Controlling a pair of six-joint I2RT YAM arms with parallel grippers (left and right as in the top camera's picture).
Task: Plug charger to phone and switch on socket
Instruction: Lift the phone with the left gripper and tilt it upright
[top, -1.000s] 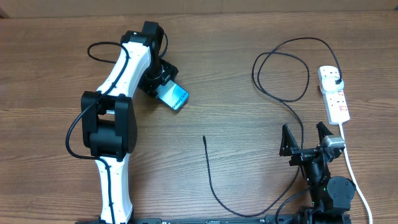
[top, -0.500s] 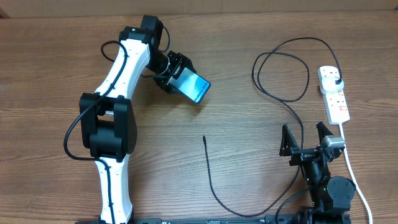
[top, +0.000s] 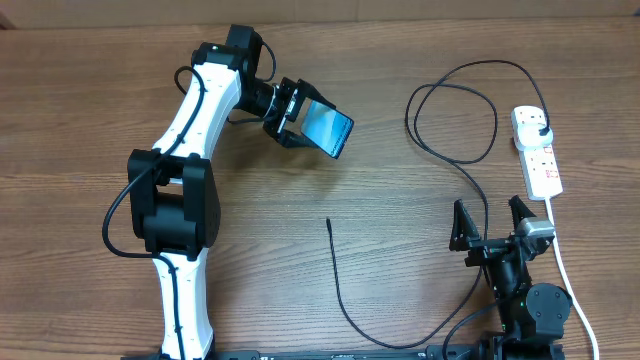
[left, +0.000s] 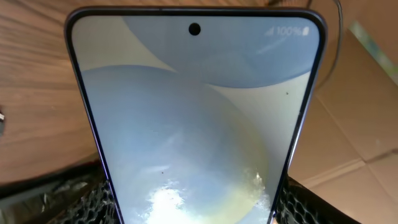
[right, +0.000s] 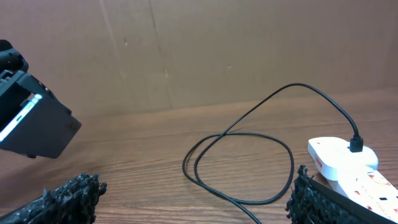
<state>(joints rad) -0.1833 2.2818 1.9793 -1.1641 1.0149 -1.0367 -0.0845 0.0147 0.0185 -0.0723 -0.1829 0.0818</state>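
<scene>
The phone (top: 328, 128), screen lit, sat toward 12 o'clock of the table (top: 100, 120), tilted and clamped at its lower end between the left gripper's (top: 298, 118) fingers. At 6 o'clock from it, well apart, lay the charger's (top: 331, 240) free tip. Its cable looped away to a black plug seated in the socket (top: 538, 152) at 3 o'clock. The right gripper (top: 490, 222) hovered at 5 o'clock, jaws wide and holding nothing.

- You had one readable item: "100%" in a top corner of the phone (left: 196, 124) screen, left wrist view.
- Red marks on the socket (top: 537, 150) were too small for you to read.
</scene>
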